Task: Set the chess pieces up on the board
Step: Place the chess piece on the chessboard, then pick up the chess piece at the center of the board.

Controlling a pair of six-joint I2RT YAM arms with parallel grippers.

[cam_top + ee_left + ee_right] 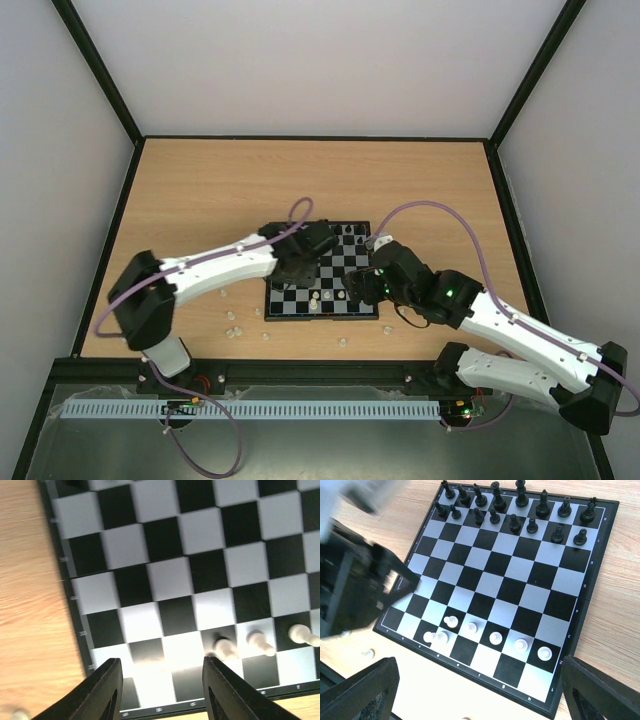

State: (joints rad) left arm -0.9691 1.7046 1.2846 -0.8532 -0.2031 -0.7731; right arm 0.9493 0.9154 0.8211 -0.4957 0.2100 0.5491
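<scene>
Left fingers (102, 690) hover spread and empty over the board's (490, 585) near corner, right fingers (600, 697) clearly wider, and we judge both ready for loose white pieces (231, 330) lying on the surface (200, 190) beside it.

So the worktop (200, 180) is a light wood-grain slab with a thin black frame (114, 235) round its edges. The board (335, 268) lies flat on it, roughly mid-width and closer to the near edge than the far one. Off the board, a handful of cream-white chess pieces (232, 331) sit scattered on the bare wood just off its near-left corner, plus a couple more beside the near edge further right. Way too tiny to tell which figures they are.
</scene>
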